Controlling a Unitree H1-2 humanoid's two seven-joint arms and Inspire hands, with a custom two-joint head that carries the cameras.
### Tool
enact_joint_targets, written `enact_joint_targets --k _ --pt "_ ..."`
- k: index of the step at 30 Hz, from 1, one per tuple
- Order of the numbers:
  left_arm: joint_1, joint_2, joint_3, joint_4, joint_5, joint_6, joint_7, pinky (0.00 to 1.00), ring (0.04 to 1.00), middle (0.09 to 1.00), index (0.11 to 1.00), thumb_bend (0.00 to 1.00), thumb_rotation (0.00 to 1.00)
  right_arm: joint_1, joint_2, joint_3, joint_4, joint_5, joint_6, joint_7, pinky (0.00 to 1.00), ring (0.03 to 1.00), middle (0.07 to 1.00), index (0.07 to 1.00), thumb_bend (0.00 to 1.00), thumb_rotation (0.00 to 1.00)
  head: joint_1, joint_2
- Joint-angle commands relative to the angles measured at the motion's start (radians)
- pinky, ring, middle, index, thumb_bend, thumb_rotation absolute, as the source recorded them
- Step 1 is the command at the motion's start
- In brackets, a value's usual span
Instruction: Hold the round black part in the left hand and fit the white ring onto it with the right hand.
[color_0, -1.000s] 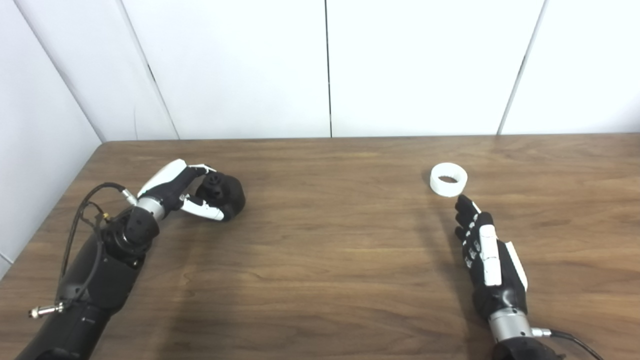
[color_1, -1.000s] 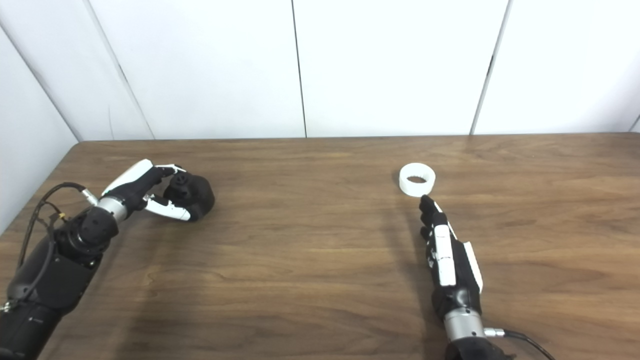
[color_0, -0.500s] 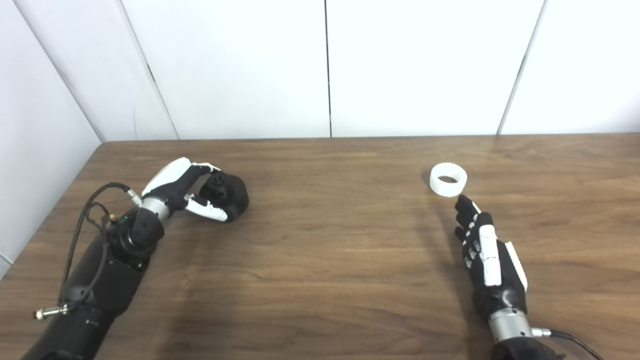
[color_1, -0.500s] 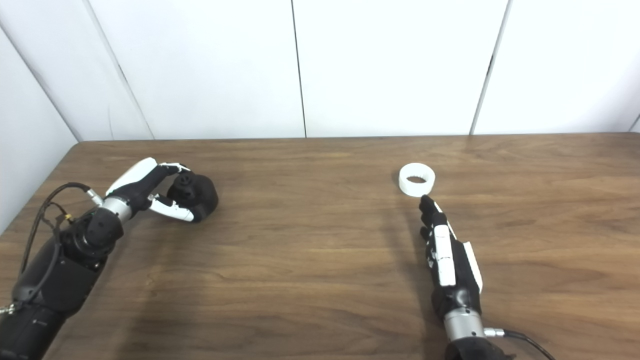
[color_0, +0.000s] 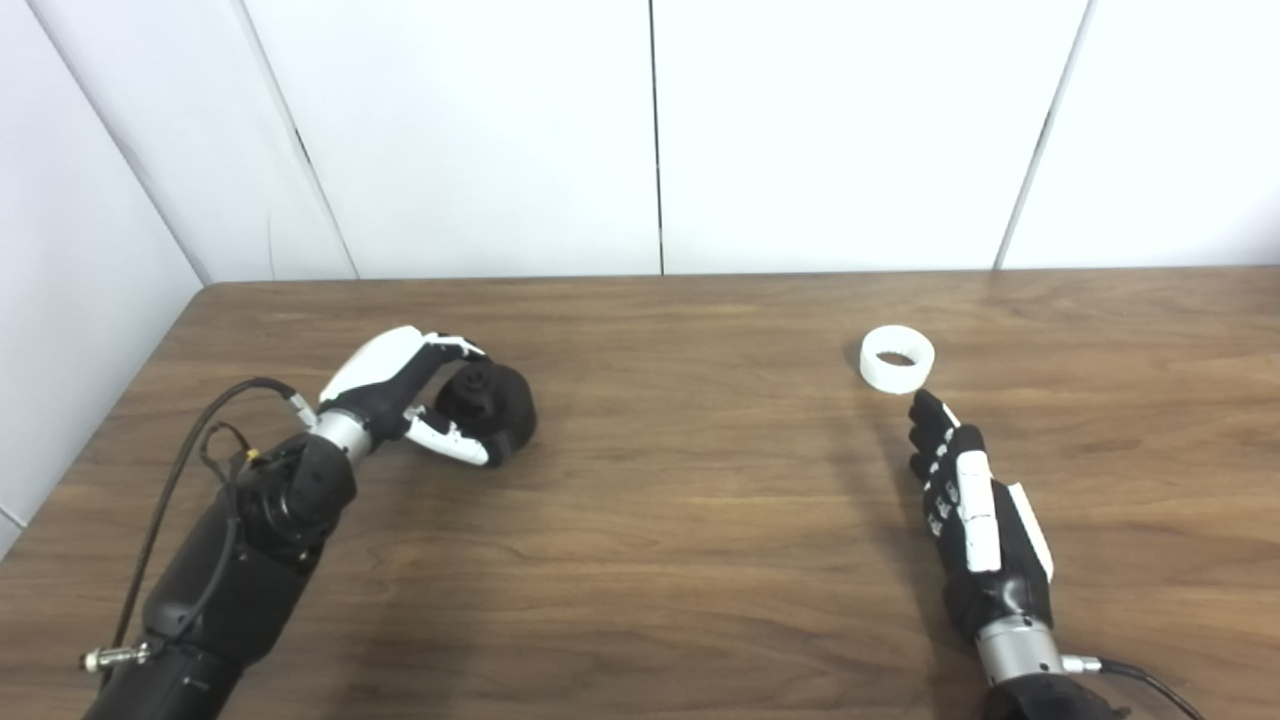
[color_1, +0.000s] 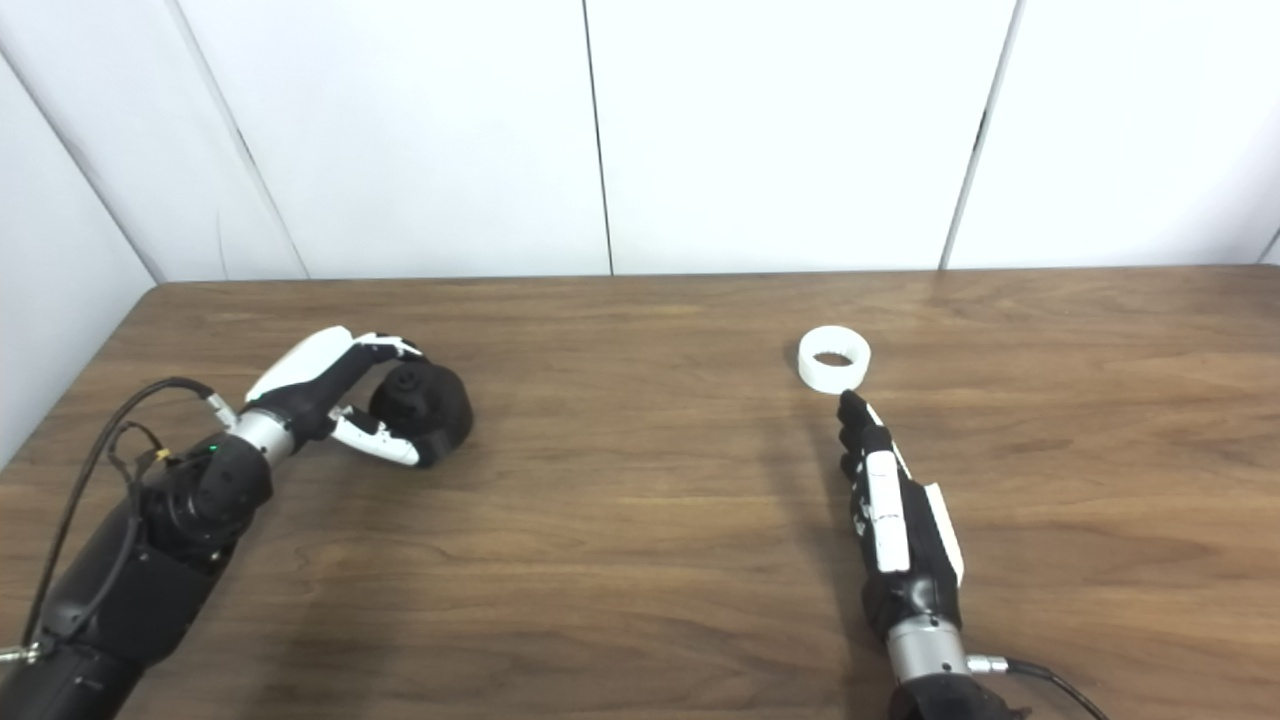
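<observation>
- Left eye view, table's left side: left hand (color_0: 405, 385) curls around the round black part (color_0: 490, 402), fingers over its top, thumb under its near side. It has the part in its grip; whether the part is lifted off the wooden table (color_0: 680, 500) I cannot tell.
- Centre: bare wood between the two arms.
- Right side: white ring (color_0: 897, 359) lies flat on the table, hole upward, nothing touching it.
- Just near of the ring: right hand (color_0: 965, 505), fingers stretched straight toward it, holding nothing, fingertips close to the ring but apart.

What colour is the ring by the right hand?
The plastic ring is plain white, clearest in the left eye view.
</observation>
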Motion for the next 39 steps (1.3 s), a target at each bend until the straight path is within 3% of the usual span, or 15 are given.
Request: enact_joint_targets --k 1,11,20,39 --pt "-0.023 0.008 0.003 -0.053 0.017 0.002 0.001 0.96 0.994 0.916 0.720 0.90 0.24 -0.009 -0.006 0.007 -0.036 -0.005 -0.012 0.011 1.00 0.981 0.956 0.931 0.58 1.00 0.001 0.001" --pt "0.014 -0.026 -0.041 -0.158 0.053 0.025 -0.044 0.90 0.990 0.915 0.713 0.91 0.25 -0.011 -0.002 0.012 -0.042 -0.012 -0.004 0.007 1.00 0.983 0.959 0.934 0.57 1.00 -0.009 0.005" --pt "0.052 -0.054 -0.108 -0.272 0.093 0.034 -0.113 0.94 1.000 0.926 0.711 0.91 0.27 -0.009 0.004 0.016 -0.047 -0.027 0.000 0.002 0.99 0.983 0.957 0.936 0.57 1.00 -0.022 0.010" --pt "0.159 -0.147 -0.231 -0.372 0.155 -0.102 -0.115 0.98 0.999 0.919 0.701 0.92 0.30 0.004 0.010 0.027 -0.064 -0.031 0.008 0.005 1.00 0.991 0.963 0.944 0.60 1.00 -0.045 0.019"
